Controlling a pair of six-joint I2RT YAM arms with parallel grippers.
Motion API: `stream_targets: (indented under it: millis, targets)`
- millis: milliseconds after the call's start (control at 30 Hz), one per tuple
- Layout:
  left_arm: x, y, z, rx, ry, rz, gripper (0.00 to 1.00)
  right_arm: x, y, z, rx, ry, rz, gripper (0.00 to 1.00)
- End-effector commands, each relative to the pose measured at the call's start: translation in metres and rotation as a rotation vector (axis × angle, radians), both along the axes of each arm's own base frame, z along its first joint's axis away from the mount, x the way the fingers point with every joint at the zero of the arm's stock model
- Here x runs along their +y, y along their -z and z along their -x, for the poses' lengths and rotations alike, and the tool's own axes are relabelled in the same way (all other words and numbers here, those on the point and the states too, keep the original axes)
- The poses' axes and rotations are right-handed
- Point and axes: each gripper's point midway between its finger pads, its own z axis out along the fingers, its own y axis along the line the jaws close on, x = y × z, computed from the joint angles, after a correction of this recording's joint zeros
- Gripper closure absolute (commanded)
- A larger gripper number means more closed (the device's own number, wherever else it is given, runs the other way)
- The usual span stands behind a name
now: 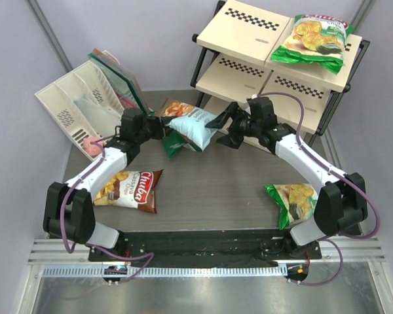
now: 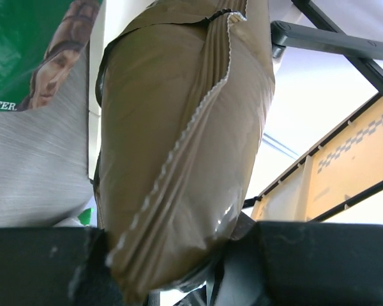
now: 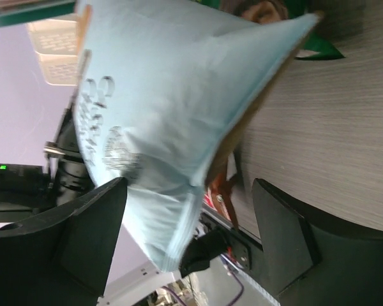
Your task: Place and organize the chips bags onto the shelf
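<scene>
Grey wood-grain tabletop (image 1: pixel 216 190) enclosed by plain pale lilac walls (image 1: pixel 150 39); a black base plate (image 1: pixel 209 243) runs along the near edge. Far right: the shelf (image 1: pixel 239 31), a black metal frame carrying 3 tiers of flat cream boards, each with a black-and-white checkered strip. 1 green-and-white bag (image 1: pixel 314 40), glossy and pillow-shaped, lies on the right half of the top tier. Far left: a white slotted plastic organizer (image 1: pixel 75 108), tilted back. At table centre the left gripper (image 1: pixel 158 127) is pinched narrowly on the light blue bag (image 1: pixel 195 129), holding it; the left wrist view shows the bag's tan reverse with a serrated seam, clamped between the black fingers (image 2: pixel 38 268). The right gripper (image 1: pixel 221 125) stands wide, its fingers (image 3: pixel 287 236) flanking the bag's lower corner; contact cannot be told. The dark brown bag (image 1: pixel 130 190) lies flat beside the left arm, and a second green-and-white bag (image 1: pixel 291 204) lies beside the right arm's base
</scene>
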Motion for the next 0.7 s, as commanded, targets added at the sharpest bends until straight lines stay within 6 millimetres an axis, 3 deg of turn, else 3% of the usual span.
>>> stream_targets:
  millis: [0, 267, 467, 567, 633, 667]
  targets:
    - [-0.013, -0.057, 0.008, -0.147, 0.03, 0.121, 1.0, 0.018, -0.05, -0.02, -0.157, 0.052, -0.12, 0.15]
    - [-0.015, -0.064, 0.01, -0.171, 0.027, 0.177, 1.0, 0.04, -0.052, -0.026, -0.165, 0.04, -0.197, 0.15]
    - [-0.014, -0.068, 0.009, -0.198, 0.017, 0.21, 1.0, 0.055, -0.04, -0.022, -0.112, -0.005, -0.205, 0.15]
    - [-0.02, -0.069, 0.007, -0.211, 0.045, 0.241, 1.0, 0.06, -0.038, -0.023, -0.105, -0.017, -0.214, 0.24]
    - [-0.022, -0.072, 0.007, -0.222, 0.056, 0.249, 1.0, 0.063, -0.037, -0.023, -0.097, -0.022, -0.221, 0.37]
    - [-0.022, -0.073, 0.007, -0.226, 0.057, 0.25, 1.0, 0.064, -0.038, -0.023, -0.099, -0.028, -0.227, 0.5]
